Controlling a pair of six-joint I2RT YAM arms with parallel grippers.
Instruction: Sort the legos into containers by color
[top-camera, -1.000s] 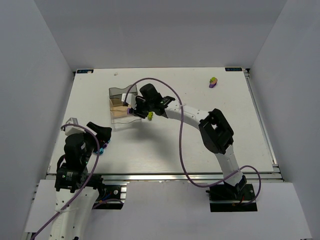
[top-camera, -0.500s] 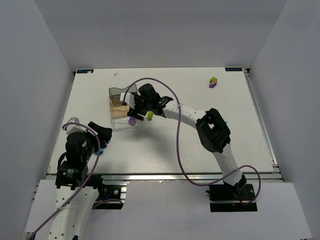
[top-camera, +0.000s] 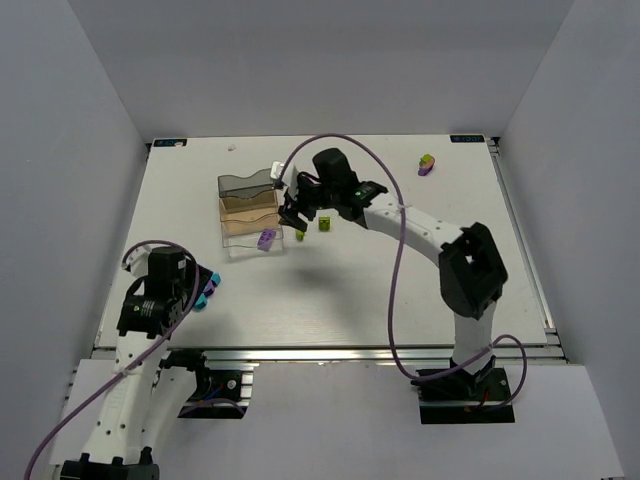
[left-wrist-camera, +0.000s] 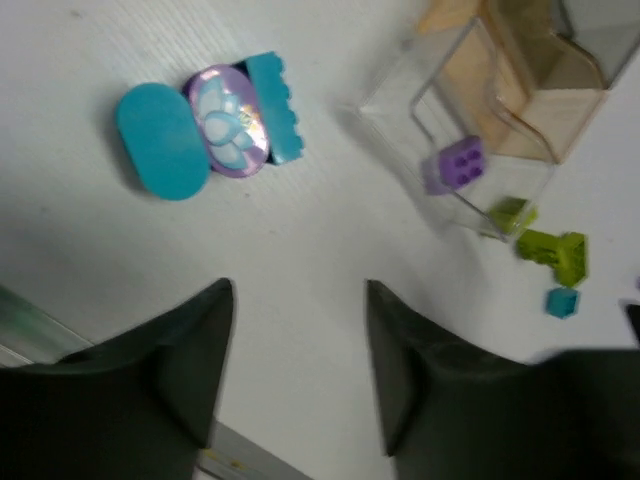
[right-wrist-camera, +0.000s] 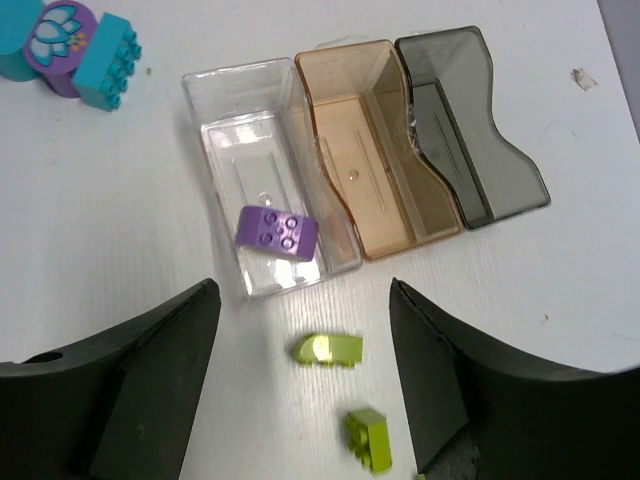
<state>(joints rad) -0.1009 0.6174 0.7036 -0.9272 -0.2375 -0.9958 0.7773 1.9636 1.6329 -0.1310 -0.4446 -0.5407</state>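
Observation:
The containers are three joined bins: clear (right-wrist-camera: 215, 95), tan (right-wrist-camera: 340, 70) and smoky grey (right-wrist-camera: 500, 150). One purple lego (right-wrist-camera: 277, 232) lies in the clear bin. My right gripper (right-wrist-camera: 300, 345) hangs open above a lime green lego (right-wrist-camera: 330, 349) on the table just outside that bin, with a second green lego (right-wrist-camera: 370, 438) close by. My left gripper (left-wrist-camera: 300, 365) is open with only bare table between its fingers. Ahead of it lies a joined cyan and purple cluster (left-wrist-camera: 215, 125). A small cyan lego (left-wrist-camera: 562, 301) sits near the green ones.
A green and purple lego pair (top-camera: 427, 165) lies at the table's far right. The table's near metal rail (left-wrist-camera: 225, 460) runs behind my left fingers. The right arm's purple cable (top-camera: 395, 290) loops over the middle of the table.
The purple lego left my right gripper and now lies in the clear bin. That gripper opened and drew back to the right. My left arm came down lower near the cluster and its jaws narrowed.

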